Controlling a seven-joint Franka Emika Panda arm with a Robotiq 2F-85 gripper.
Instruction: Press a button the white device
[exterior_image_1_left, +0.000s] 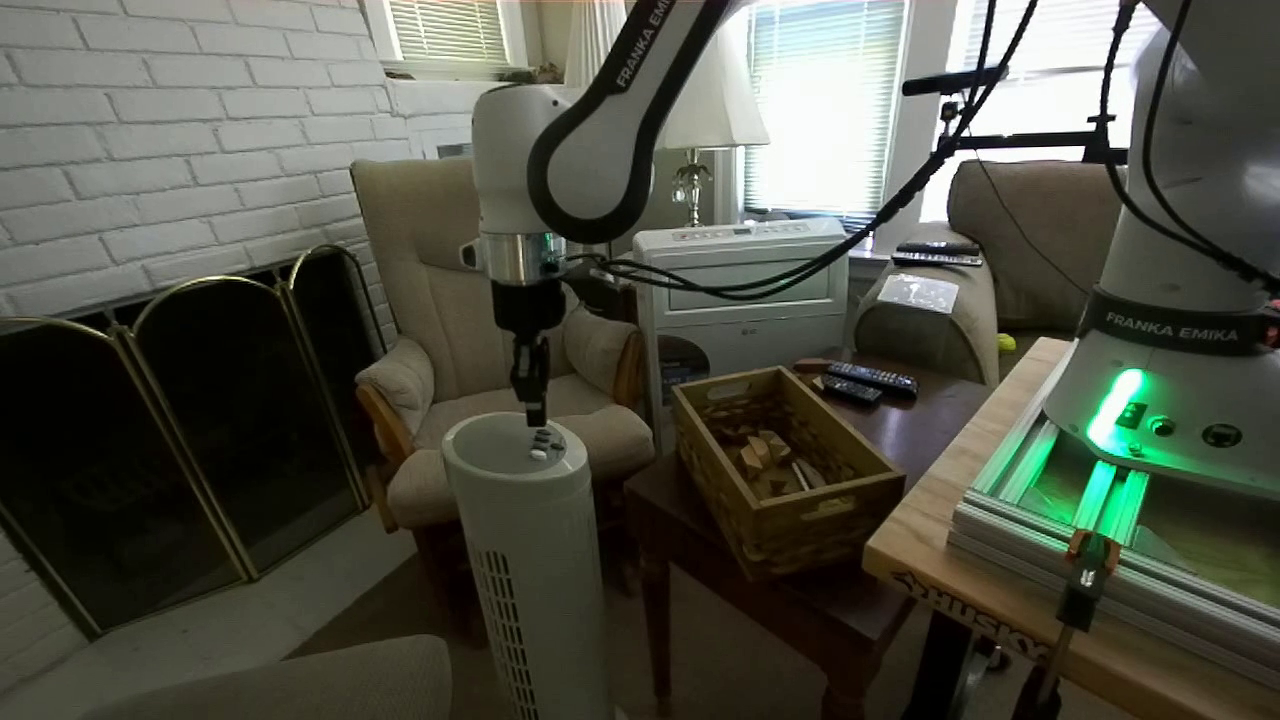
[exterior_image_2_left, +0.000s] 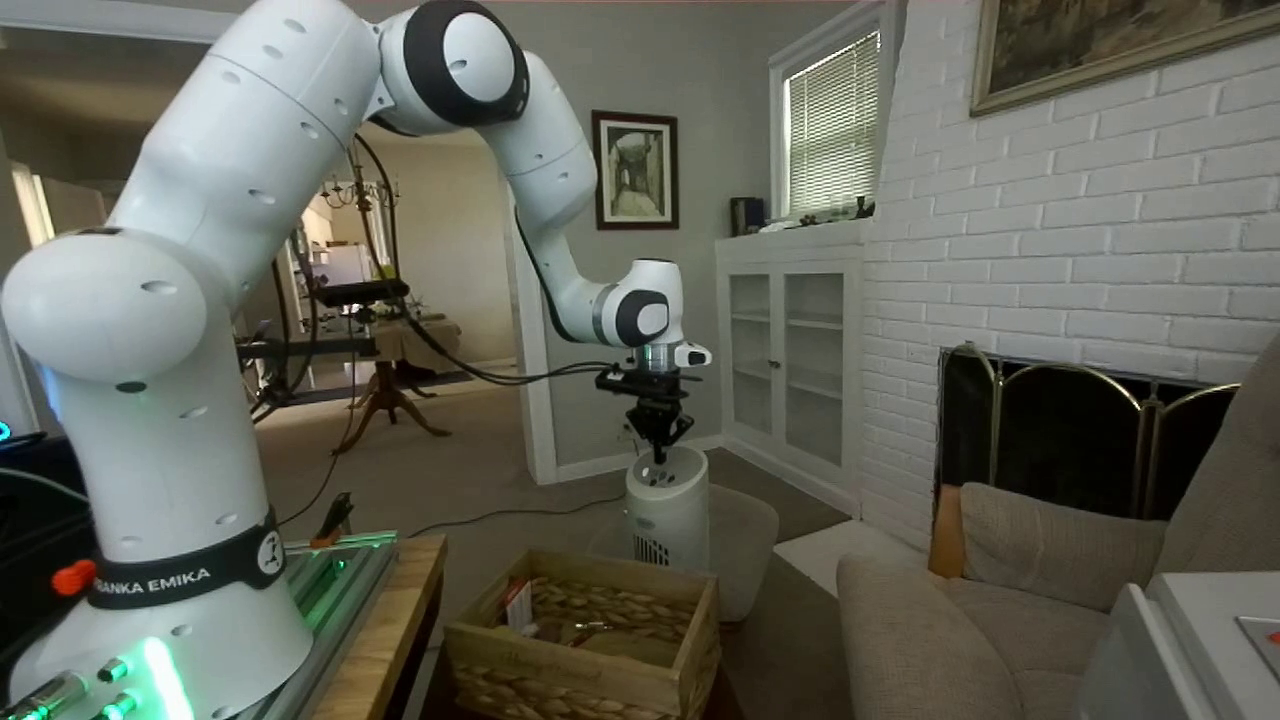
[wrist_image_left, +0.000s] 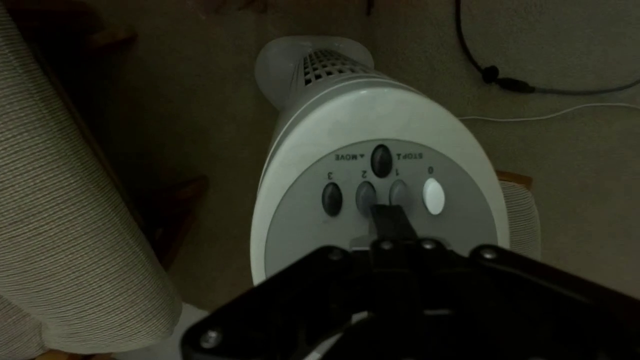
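Observation:
The white device is a tall white cylindrical tower (exterior_image_1_left: 560, 560) with a perforated lower body; it also shows in an exterior view (exterior_image_2_left: 685, 515). In the wrist view its round top (wrist_image_left: 372, 110) has a grey panel with several oval buttons. A white button marked 0 (wrist_image_left: 433, 196), a grey button 1 (wrist_image_left: 399, 192), a grey button 2 (wrist_image_left: 366, 197), a dark button 3 (wrist_image_left: 332, 199) and a dark MOVE/STOP button (wrist_image_left: 381, 161) show. My gripper (wrist_image_left: 389, 207) is shut and empty, pointing down over the panel (exterior_image_1_left: 537, 415) near buttons 1 and 2. I cannot tell whether it touches.
A wooden basket (exterior_image_1_left: 790, 505) stands on a dark side table (exterior_image_1_left: 690, 540) beside the tower. A beige armchair (exterior_image_1_left: 430, 240) stands behind it. A fireplace screen (exterior_image_1_left: 200, 400) is at the side. A black cord (wrist_image_left: 515, 85) lies on the floor.

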